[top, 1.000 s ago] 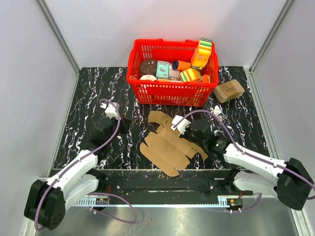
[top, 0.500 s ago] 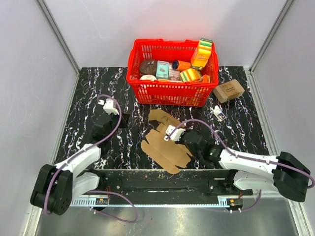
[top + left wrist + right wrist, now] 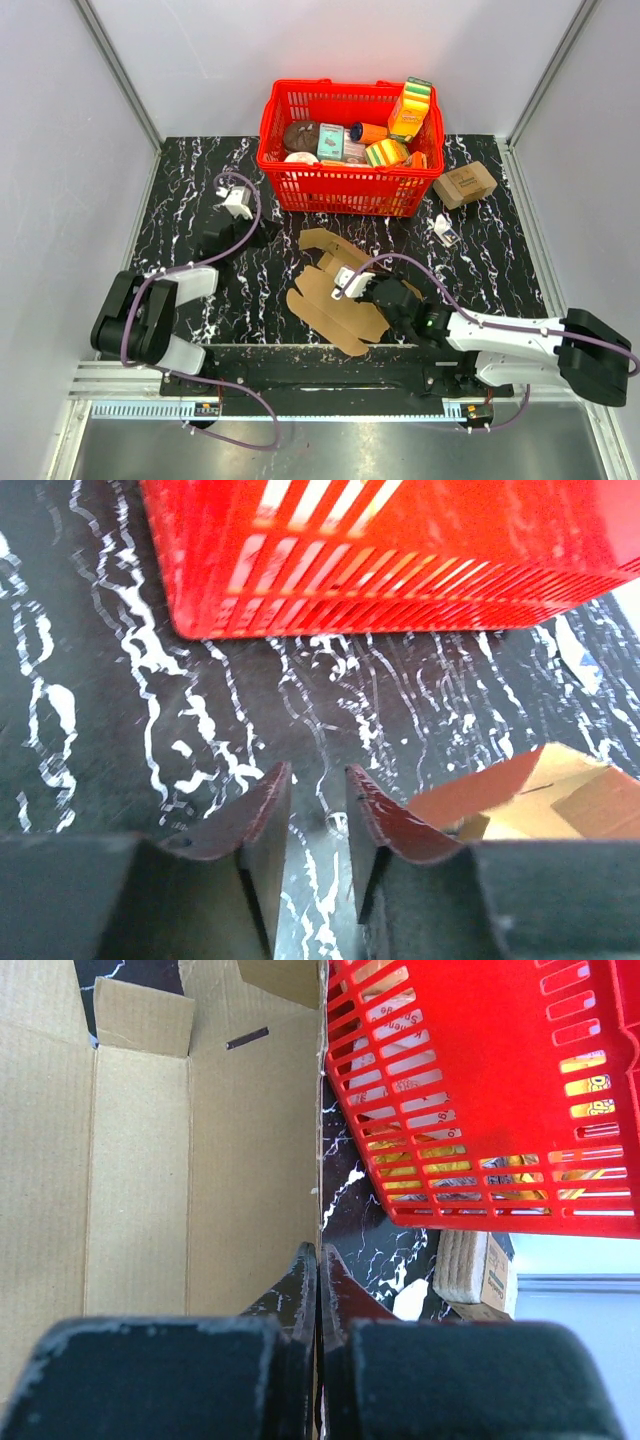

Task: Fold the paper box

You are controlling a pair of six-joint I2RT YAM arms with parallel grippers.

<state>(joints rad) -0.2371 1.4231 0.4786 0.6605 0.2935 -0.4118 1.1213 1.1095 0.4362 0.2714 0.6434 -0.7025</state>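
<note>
The paper box (image 3: 335, 300) lies mostly flat in front of the red basket, a brown die-cut sheet with one flap raised at its far end. My right gripper (image 3: 376, 291) is low over its right side. In the right wrist view the fingertips (image 3: 318, 1260) are pressed together on the edge of a cardboard panel (image 3: 140, 1160). My left gripper (image 3: 262, 234) sits left of the box and apart from it. Its jaws (image 3: 318, 780) stand a little apart over bare table, with a corner of the box (image 3: 545, 790) to their right.
The red basket (image 3: 345, 188) full of groceries stands at the back, close ahead of both wrists (image 3: 400, 570) (image 3: 480, 1090). A small printed carton (image 3: 465, 184) and a small white object (image 3: 445, 231) lie right of it. Grey walls enclose the black marbled table (image 3: 190, 190).
My left arm has stretched forward toward the basket and its jaws have parted slightly. My right arm has dropped lower and moved left over the box, which has shifted a little.
</note>
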